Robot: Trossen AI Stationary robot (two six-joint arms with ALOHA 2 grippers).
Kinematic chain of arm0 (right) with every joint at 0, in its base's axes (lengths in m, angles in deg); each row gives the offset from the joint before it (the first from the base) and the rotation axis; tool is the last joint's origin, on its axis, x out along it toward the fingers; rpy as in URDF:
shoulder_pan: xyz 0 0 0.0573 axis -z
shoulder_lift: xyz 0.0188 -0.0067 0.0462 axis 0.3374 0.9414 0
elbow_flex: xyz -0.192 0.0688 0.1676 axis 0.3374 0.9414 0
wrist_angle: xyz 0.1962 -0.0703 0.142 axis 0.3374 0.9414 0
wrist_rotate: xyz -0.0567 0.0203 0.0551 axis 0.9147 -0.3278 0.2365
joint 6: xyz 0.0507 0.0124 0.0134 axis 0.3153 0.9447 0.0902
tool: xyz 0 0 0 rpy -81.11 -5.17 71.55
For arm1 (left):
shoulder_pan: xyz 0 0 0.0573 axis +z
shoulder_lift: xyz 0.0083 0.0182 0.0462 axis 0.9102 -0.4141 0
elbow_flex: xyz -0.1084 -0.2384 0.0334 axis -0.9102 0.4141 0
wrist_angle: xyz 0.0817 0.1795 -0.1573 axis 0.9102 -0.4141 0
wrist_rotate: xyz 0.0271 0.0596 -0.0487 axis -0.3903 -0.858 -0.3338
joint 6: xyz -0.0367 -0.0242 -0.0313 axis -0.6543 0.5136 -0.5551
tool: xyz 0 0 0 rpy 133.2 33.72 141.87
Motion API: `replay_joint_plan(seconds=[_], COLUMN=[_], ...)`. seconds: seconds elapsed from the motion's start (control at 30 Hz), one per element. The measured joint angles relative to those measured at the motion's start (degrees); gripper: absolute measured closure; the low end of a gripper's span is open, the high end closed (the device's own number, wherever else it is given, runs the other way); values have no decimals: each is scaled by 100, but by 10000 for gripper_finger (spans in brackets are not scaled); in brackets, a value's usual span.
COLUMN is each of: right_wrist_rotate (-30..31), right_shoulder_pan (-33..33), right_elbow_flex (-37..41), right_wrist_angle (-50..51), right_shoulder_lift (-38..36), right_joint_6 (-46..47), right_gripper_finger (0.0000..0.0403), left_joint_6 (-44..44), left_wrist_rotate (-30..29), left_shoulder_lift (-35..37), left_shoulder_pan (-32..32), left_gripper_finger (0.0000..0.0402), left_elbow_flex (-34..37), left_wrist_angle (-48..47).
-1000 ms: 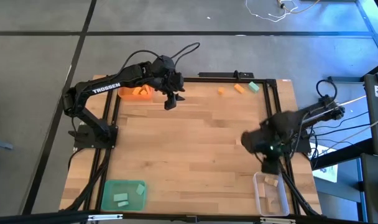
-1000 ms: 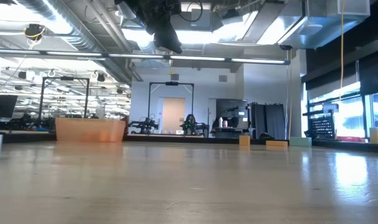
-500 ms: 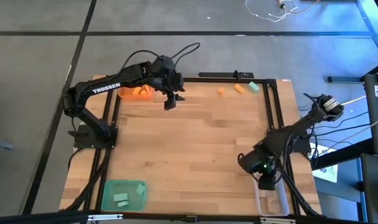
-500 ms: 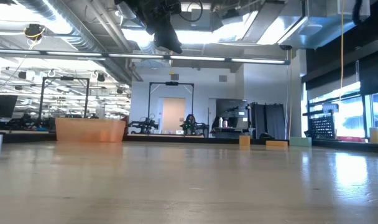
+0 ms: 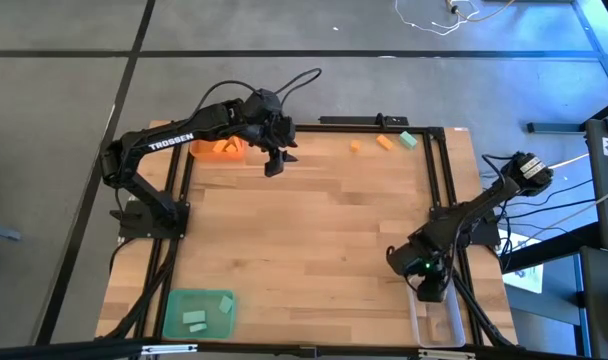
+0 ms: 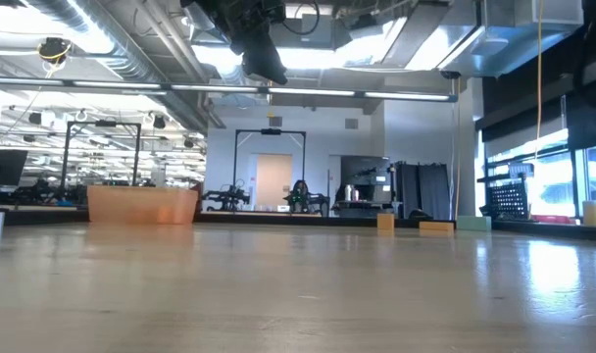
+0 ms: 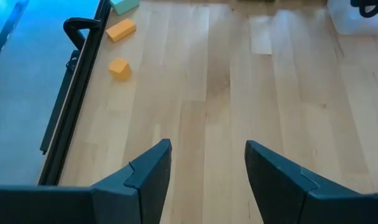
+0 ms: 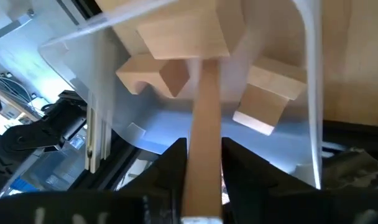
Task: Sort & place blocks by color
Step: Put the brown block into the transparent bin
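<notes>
My right gripper (image 5: pixel 431 290) hangs over the far end of the clear tray (image 5: pixel 436 318) at the near right, shut on a long pale wood block (image 8: pixel 202 106). Other pale wood blocks (image 8: pixel 183 28) lie in that tray. My left gripper (image 5: pixel 274 162) waits open in the air at the far left, beside the orange tray (image 5: pixel 219 148) that holds orange blocks. Two orange blocks (image 5: pixel 356 146) (image 5: pixel 385 141) and a teal block (image 5: pixel 408 139) lie flat on the table at the far edge. The green tray (image 5: pixel 197 313) at the near left holds teal blocks. My right gripper pinches the pale wood block between its two fingers, on the block's two long sides at the end nearest the wrist (image 8: pixel 202 140). The fingers slant down toward the table's near edge and lie along the block. Its free end points down into the clear tray; whether it touches the floor I cannot tell.
A black metal frame (image 5: pixel 179 200) runs along the table's left, far and right sides. The table's middle (image 5: pixel 314 230) is bare wood. In the left wrist view the far-edge blocks (image 7: pixel 119 68) lie beside the frame rail (image 7: pixel 71 93).
My right gripper has come down and toward the table's near edge, and now hangs low over the far end of the clear tray.
</notes>
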Motion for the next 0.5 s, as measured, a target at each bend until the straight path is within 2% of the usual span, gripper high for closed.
replay_joint_plan(seconds=[0.2,0.4,0.5], right_wrist_rotate=[-66,-819,-882], right_shoulder_pan=[0,0,0], right_elbow_flex=[-1,-293,-645], right_wrist_angle=[-233,-32,23], right_shoulder_lift=[0,0,0], right_joint_6=[168,451,620], right_gripper_finger=[300,298,298], left_joint_6=[0,0,2], left_wrist_rotate=[0,0,-2], left_shoulder_lift=[0,0,0], left_shoulder_pan=[0,0,0], left_gripper_finger=[207,207,207], left_elbow_flex=[0,0,0], left_wrist_angle=[2,0,0])
